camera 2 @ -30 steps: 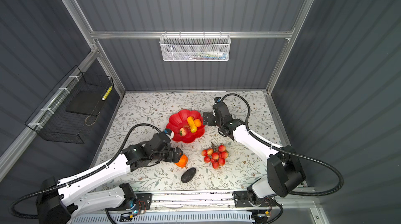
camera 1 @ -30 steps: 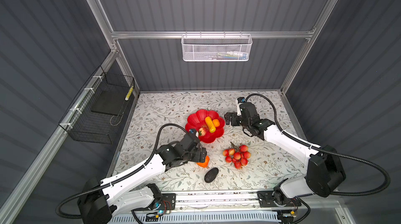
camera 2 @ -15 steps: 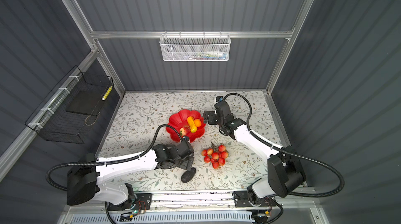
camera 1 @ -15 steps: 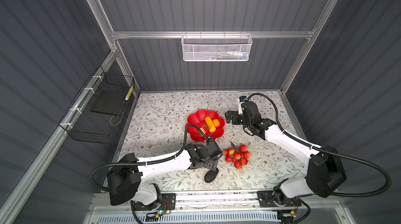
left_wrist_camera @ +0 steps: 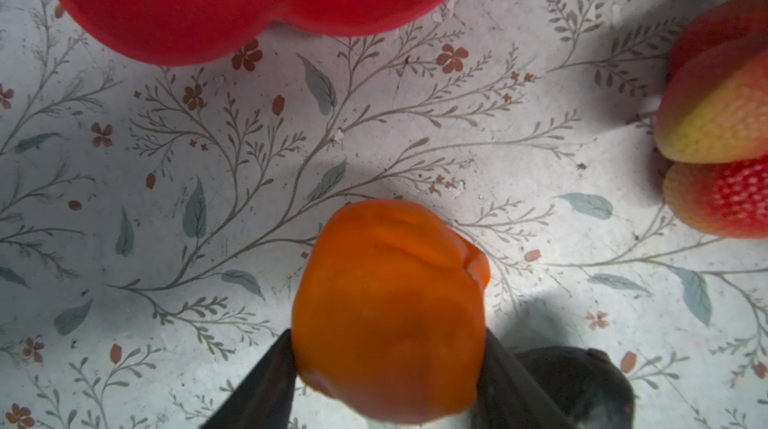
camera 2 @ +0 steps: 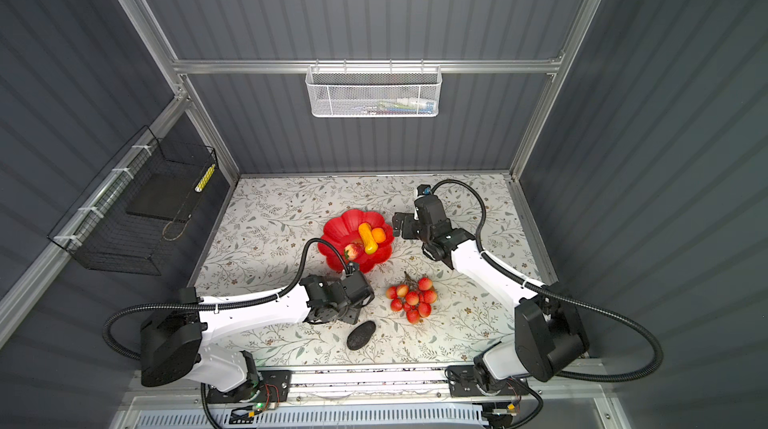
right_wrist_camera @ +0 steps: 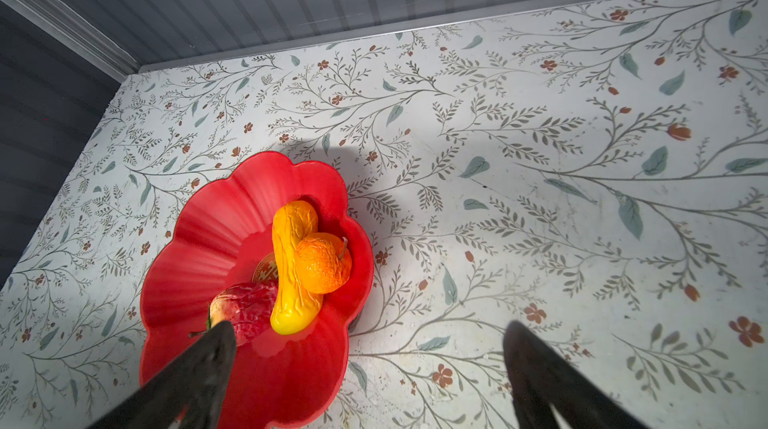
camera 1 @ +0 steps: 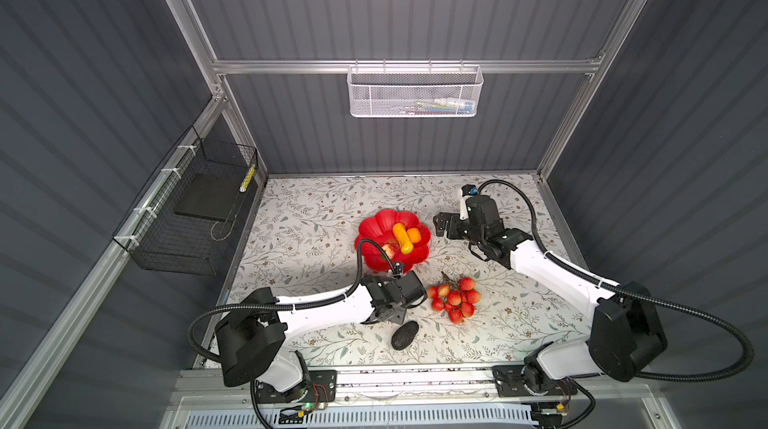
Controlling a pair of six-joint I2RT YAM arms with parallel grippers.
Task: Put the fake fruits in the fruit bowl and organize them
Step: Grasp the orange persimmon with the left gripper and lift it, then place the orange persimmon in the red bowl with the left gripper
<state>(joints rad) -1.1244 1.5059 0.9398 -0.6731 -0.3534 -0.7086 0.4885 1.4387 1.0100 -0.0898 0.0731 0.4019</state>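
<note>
Nearest, the avocado lies on the table; just behind, the left gripper clamps the orange-red fruit beside the berry bunch; farther back the fruit bowl holds yellow fruit, round orange and strawberry, the right gripper gaping wide just beside it.

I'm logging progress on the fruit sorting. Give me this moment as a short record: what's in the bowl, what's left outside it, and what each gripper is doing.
in bowl: long yellow fruit, round orange and strawberry, inside the fruit bowl
outside bowl: berry bunch and avocado, lying on the table
left gripper: shut on the blocky orange fruit, near the bowl's rim
right gripper: open, empty, beside the bowl
left to place: three fruits
</note>
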